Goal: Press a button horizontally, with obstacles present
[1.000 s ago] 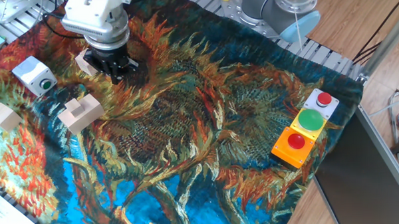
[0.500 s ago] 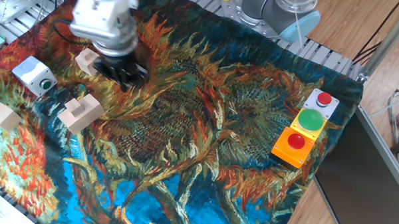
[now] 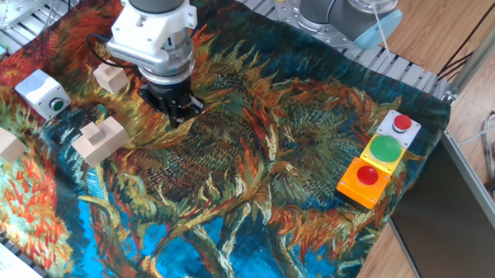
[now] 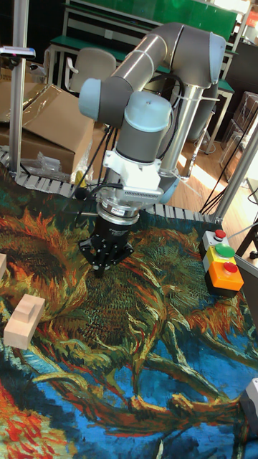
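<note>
Hovering low over the cloth (image 3: 256,155) — gripper (image 3: 174,113), finger state unclear — well apart from the button (image 3: 57,104)

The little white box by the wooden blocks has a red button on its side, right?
No. The fixed view shows the little white box by the wooden blocks has a green button on its side, not a red one.

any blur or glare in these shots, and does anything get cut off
Fixed view: sharp, even light, no glare; the tool casts a soft shadow on the cloth. Tall fixed view: bright backlight through the window; the wooden block is sharp, and a grey box is cut off at the right edge.
</note>
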`<control>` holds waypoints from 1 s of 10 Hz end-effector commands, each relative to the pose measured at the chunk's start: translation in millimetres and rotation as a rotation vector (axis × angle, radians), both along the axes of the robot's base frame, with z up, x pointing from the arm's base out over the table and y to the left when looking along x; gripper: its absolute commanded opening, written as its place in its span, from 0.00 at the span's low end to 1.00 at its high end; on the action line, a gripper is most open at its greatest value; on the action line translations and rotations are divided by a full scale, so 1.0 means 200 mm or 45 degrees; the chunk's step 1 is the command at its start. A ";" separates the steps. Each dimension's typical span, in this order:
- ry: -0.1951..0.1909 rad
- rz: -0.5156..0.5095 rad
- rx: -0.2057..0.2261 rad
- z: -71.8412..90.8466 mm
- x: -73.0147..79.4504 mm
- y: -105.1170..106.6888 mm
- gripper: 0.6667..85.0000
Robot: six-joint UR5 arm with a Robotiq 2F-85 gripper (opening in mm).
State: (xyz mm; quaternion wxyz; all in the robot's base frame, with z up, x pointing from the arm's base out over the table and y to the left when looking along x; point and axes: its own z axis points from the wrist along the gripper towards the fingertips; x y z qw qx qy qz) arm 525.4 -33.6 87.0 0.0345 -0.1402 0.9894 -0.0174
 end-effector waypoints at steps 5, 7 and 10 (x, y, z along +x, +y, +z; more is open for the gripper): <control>-0.025 -0.279 0.176 -0.04 -0.03 0.12 0.01; -0.023 -0.316 0.123 -0.04 -0.04 0.06 0.01; 0.015 -0.193 0.073 -0.05 -0.08 0.02 0.01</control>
